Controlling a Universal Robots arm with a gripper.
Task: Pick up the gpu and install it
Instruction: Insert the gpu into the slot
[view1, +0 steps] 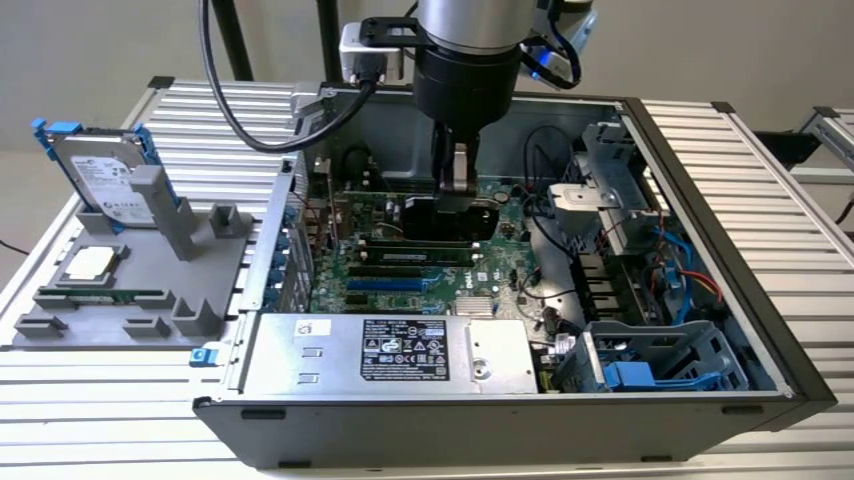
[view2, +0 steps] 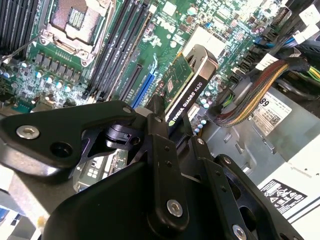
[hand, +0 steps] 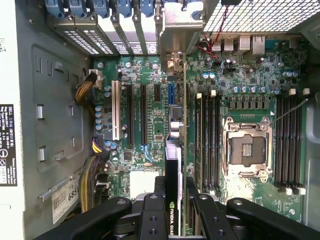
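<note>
Inside the open computer case (view1: 694, 290), the fingers (view1: 457, 190) are clenched on the gpu (view1: 451, 218), holding it edge-down just above the motherboard (view1: 400, 240). Seen in the second wrist view, the gpu (view2: 187, 85) sticks out beyond the fingers (view2: 160, 145), green board on one face and black cooler on the other, tilted over the expansion slots (view2: 131, 82). Seen in the first wrist view, the card (hand: 175, 165) runs straight out from between the fingers (hand: 202, 210), with the memory slots (hand: 210, 140) and the bare processor socket (hand: 247, 150) to one side. Well apart from the fingers, on the tabletop (view1: 120, 400), a grey holder (view1: 147, 270) carries a hard drive (view1: 104, 175) standing upright.
</note>
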